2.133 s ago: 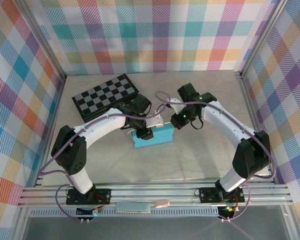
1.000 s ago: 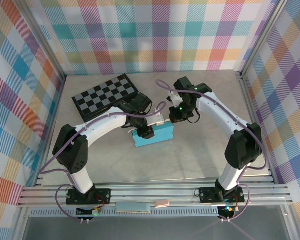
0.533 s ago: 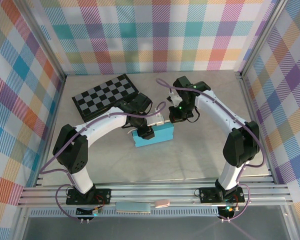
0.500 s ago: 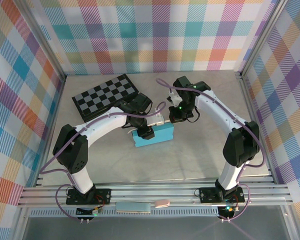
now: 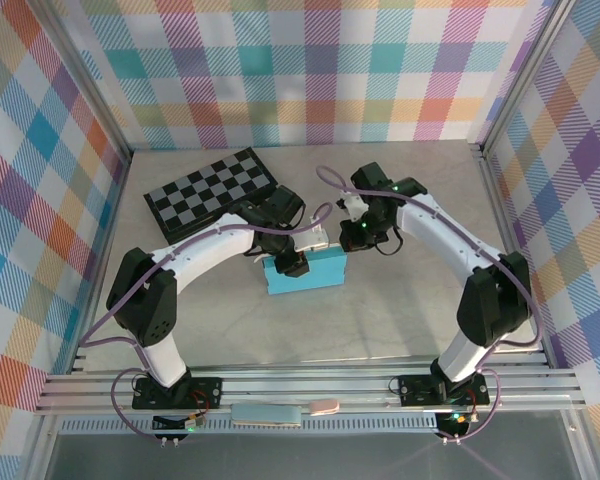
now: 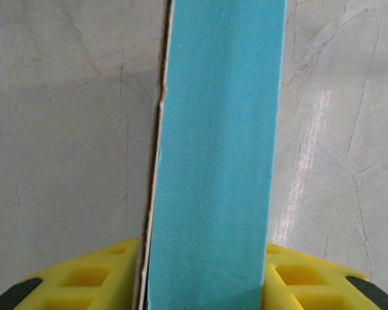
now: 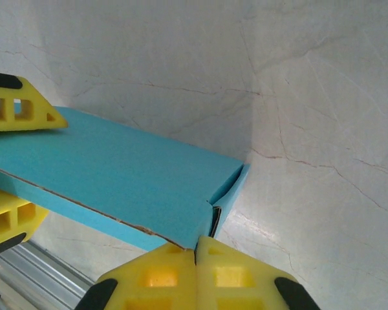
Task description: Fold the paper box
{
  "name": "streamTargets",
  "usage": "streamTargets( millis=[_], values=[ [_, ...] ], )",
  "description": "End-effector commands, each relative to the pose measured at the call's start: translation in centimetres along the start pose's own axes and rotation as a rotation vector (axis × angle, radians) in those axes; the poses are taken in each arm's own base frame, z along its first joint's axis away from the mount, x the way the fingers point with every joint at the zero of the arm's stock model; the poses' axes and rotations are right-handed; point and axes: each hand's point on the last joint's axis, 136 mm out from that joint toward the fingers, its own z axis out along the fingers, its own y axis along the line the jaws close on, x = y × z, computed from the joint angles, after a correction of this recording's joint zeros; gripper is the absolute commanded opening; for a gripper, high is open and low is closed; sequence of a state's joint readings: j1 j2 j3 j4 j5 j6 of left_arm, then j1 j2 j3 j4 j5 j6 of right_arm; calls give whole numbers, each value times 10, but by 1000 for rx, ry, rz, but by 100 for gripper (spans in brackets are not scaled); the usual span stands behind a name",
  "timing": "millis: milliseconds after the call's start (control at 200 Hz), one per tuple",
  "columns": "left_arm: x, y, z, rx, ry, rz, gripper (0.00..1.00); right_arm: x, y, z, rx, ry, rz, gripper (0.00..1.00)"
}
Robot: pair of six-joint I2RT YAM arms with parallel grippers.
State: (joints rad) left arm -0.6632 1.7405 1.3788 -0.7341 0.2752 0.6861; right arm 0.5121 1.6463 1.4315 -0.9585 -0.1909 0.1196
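The paper box (image 5: 315, 270) is a turquoise rectangular box standing on its long narrow edge in the table's middle. My left gripper (image 5: 292, 265) sits over its left part. In the left wrist view the box (image 6: 213, 161) runs straight away between the two yellow fingers (image 6: 84, 284), which press flush on both long sides. My right gripper (image 5: 348, 243) hovers at the box's right end. In the right wrist view its gripper (image 7: 196, 258) has both fingers pressed together, tips against the near corner of the box (image 7: 116, 174), where an end flap stands slightly ajar. The left gripper's yellow fingers (image 7: 19, 106) straddle the box's left part.
A black-and-grey checkerboard (image 5: 210, 190) lies at the back left, just behind the left arm. Plaid walls close in the back and both sides. An aluminium rail (image 5: 300, 385) runs along the near edge. Bare table lies in front of the box and to the right.
The right gripper has turned slightly in place, still at the box's right end. The left arm and the box have barely moved.
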Motion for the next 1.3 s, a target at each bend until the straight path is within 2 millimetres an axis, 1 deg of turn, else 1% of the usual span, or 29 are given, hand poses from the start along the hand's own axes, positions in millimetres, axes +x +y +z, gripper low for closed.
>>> streamTargets(
  millis=[0,85,170,285,395,500,520,550,635,735,810,855,895,945,1000,1050,1130,1230,1295],
  values=[
    [-8,8,-1,-9,-25,-32,42,8,4,3,-1,-12,-24,0],
    [-12,12,-4,-32,-43,-49,46,7,4,1,17,-30,-37,0],
    [-20,17,-10,-67,-79,-74,48,6,4,-1,30,-41,-44,0],
    [-33,21,-24,-102,-158,-124,52,9,2,2,37,-33,-50,0],
    [-43,20,-36,-119,-244,-161,57,10,3,3,42,-35,-51,0],
    [-43,16,-41,-114,-269,-187,57,9,3,2,44,-42,-50,0],
    [-44,16,-42,-115,-275,-190,60,9,4,2,45,-44,-51,0],
    [-43,15,-43,-117,-280,-195,60,8,4,1,45,-47,-52,0],
    [-43,17,-49,-144,-298,-212,61,6,5,0,44,-52,-52,0],
    [-45,31,-69,-254,-351,-267,59,5,5,-2,46,-57,-49,0],
    [-46,41,-94,-341,-409,-331,54,4,5,-3,50,-57,-44,0],
    [-41,46,-108,-397,-418,-390,51,4,5,-3,56,-53,-39,0],
    [-34,50,-121,-446,-420,-454,46,4,4,-3,61,-54,-35,0],
    [-20,52,-132,-495,-391,-538,40,3,4,-4,66,-56,-32,0],
    [-3,49,-141,-524,-332,-616,38,2,4,-5,67,-59,-30,0],
    [16,43,-142,-529,-253,-676,38,1,4,-6,68,-64,-28,0],
    [43,24,-136,-484,-127,-735,38,0,4,-7,71,-67,-26,0],
    [62,3,-131,-419,-51,-790,38,-1,5,-8,72,-69,-27,0],
    [72,-3,-133,-413,-22,-809,38,-2,5,-9,72,-71,-28,0]
  ],
)
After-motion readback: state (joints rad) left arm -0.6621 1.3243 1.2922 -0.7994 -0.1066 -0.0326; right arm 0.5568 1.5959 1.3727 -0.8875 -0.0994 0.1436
